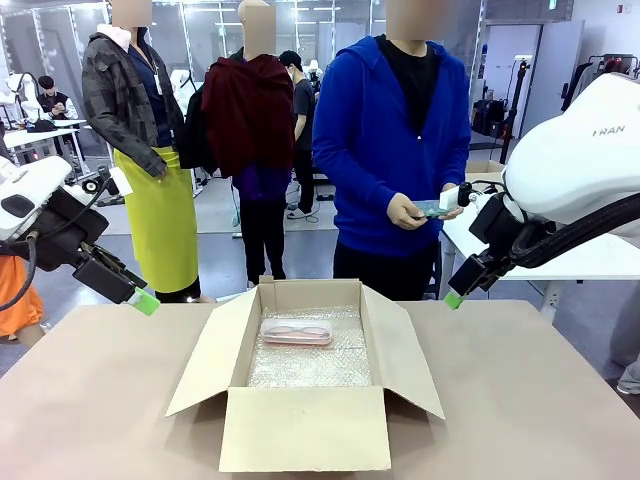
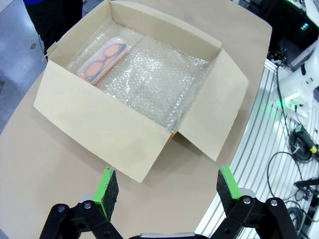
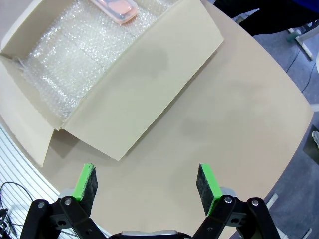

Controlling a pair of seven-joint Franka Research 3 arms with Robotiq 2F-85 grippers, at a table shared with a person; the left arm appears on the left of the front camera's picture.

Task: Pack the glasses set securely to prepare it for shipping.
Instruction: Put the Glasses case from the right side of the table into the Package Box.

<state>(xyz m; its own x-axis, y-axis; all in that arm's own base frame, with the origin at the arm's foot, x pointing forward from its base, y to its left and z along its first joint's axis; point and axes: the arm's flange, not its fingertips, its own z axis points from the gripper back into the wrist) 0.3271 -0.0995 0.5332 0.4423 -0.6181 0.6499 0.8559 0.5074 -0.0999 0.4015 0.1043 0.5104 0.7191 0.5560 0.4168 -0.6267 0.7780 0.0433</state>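
The table is carrying a box, which is sitting in the middle with all its flaps standing open. A person is standing at the far side, just behind the box. Bubble wrap is lining the box floor, so the padding underneath is looking done.

The left gripper is hanging above the table on its own side of the box, jaws spread wide and gripping nothing. The right gripper is doing the same on the other side, also spread wide and empty, well apart from the box.

The pink case is lying flat on the wrap at the far end of the box, near the person. What looks like the mint case is resting in the person's hands, up at waist height and not yet in the box.

To my eye the job is sitting around halfway: one case packed, one waiting, and then, I'm guessing, some cover over both and the flaps closing
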